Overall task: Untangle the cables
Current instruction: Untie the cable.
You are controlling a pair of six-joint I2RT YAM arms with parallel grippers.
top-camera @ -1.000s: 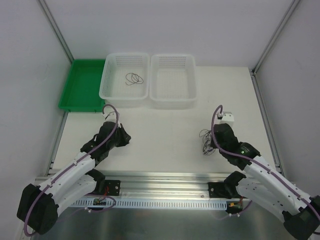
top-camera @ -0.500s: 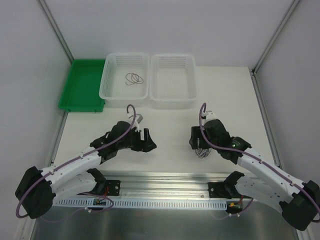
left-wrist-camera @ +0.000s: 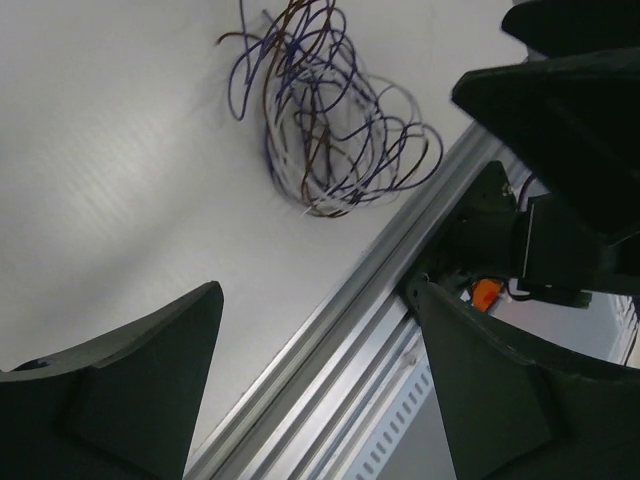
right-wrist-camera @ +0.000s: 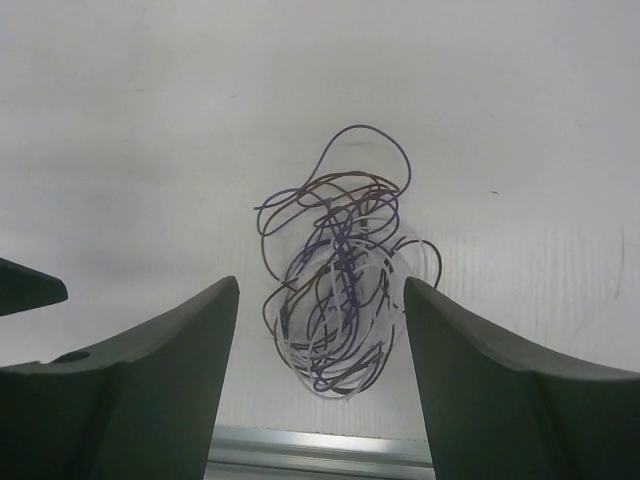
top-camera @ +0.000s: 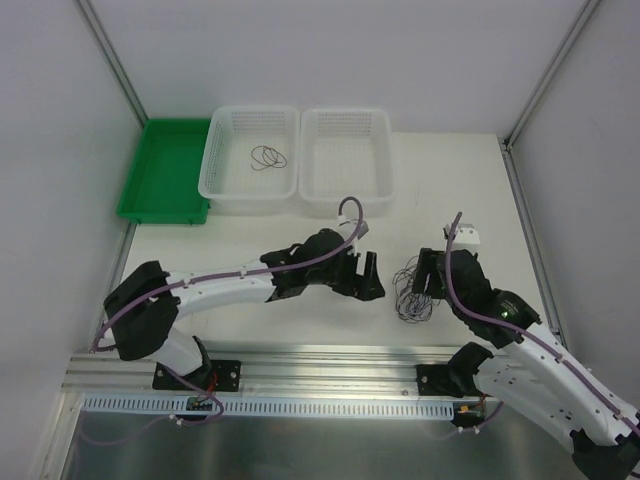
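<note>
Right wrist view shows you the cables (right-wrist-camera: 335, 300) as one loose tangle on the white table (top-camera: 300, 235), lying untouched between the wide-spread jaws of the right gripper (right-wrist-camera: 320, 285); the left gripper (top-camera: 371, 279), jaws likewise wide and empty, hovers just beside the tangle; expect thin, very light, springy wire that slips and drags its neighbours along, so pinch one outlying loop, such as the purple arc at the far edge, not the dense middle; strands read purple, brown and whitish, their number untellable; count one tangle here, one small dark coil (top-camera: 268, 156) in the left of two white baskets (top-camera: 207, 172), one green tray (top-camera: 160, 175).
</note>
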